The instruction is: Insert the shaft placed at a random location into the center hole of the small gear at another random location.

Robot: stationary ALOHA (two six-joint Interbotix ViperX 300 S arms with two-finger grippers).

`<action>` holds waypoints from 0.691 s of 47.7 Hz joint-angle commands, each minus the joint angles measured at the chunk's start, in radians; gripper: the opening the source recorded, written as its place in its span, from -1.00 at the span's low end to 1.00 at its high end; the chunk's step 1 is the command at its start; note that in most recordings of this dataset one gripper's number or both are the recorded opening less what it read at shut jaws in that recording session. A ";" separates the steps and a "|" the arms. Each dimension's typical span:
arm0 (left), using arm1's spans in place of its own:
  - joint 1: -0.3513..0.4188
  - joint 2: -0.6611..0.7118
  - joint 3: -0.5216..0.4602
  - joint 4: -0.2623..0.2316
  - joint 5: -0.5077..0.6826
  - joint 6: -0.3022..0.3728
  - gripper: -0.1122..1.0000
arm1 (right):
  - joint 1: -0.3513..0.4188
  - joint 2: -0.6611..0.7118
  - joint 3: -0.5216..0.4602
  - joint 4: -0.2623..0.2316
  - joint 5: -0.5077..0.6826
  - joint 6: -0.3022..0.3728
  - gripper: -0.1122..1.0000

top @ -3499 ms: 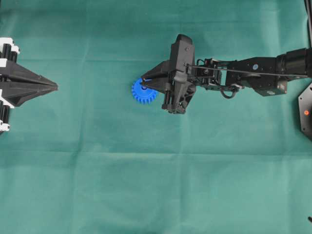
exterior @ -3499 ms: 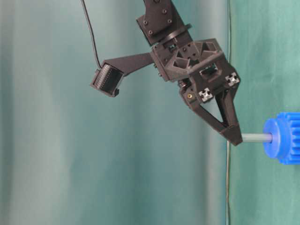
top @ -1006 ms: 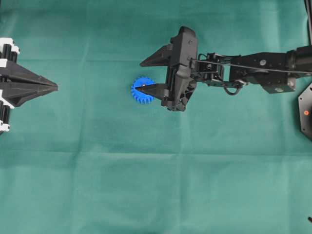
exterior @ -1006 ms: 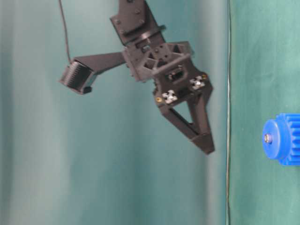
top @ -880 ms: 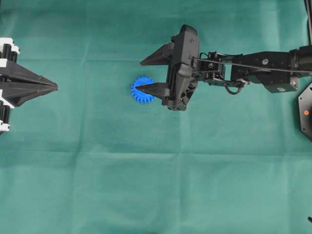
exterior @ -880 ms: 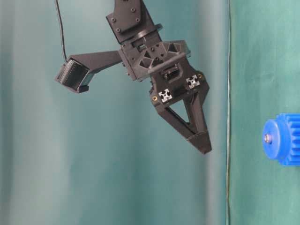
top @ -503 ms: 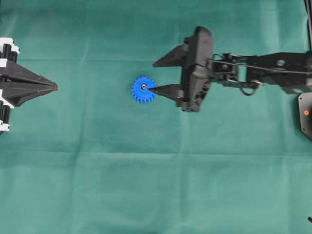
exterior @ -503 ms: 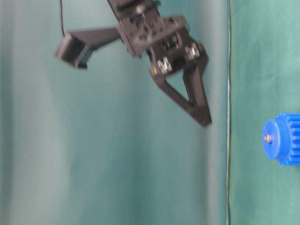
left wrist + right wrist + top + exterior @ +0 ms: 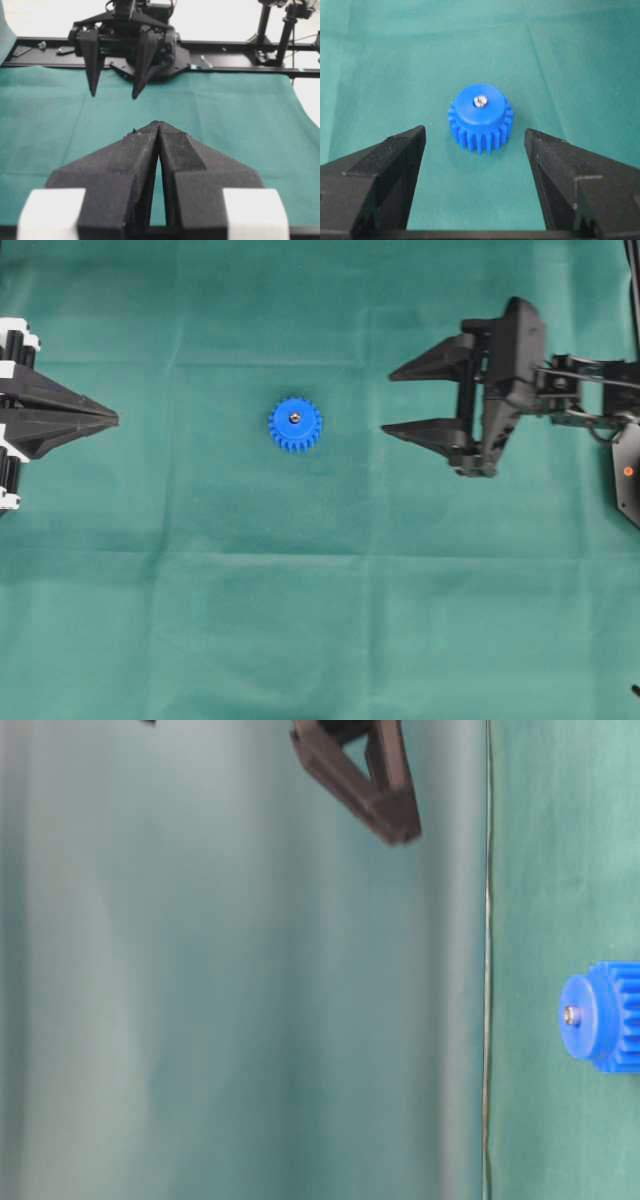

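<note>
The small gear (image 9: 295, 424), bright blue and toothed, lies flat on the green cloth. The shaft (image 9: 294, 417) stands in its center hole, and only its shiny round end (image 9: 480, 101) shows at the hub top; the hole itself is hidden by it. From table level the gear (image 9: 605, 1018) shows at the right edge with the shaft end (image 9: 571, 1015) flush in the hub. My right gripper (image 9: 388, 400) is open and empty, well to the right of the gear. My left gripper (image 9: 115, 420) rests shut at the far left, holding nothing, its tips (image 9: 159, 124) meeting.
Wrinkled green cloth (image 9: 320, 620) covers the table. A black base plate (image 9: 627, 470) sits at the right edge. A black frame rail (image 9: 240, 47) runs behind the right arm. One right finger (image 9: 385, 800) hangs at the top of the table-level view.
The right gripper, open, has drawn back to the right and up, away from the gear. The shaft it held 3.5 s ago sticking out now sits sunk in the hub. The left arm is still.
</note>
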 commanded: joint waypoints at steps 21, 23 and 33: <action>-0.003 0.008 -0.014 0.003 -0.005 -0.003 -0.80 | 0.003 -0.089 0.037 0.003 -0.015 -0.003 0.63; -0.003 0.008 -0.014 0.003 -0.005 -0.003 -0.80 | 0.005 -0.089 0.038 0.003 -0.015 -0.003 0.63; -0.003 0.008 -0.014 0.003 -0.005 -0.003 -0.80 | 0.003 -0.087 0.037 0.003 -0.011 -0.003 0.62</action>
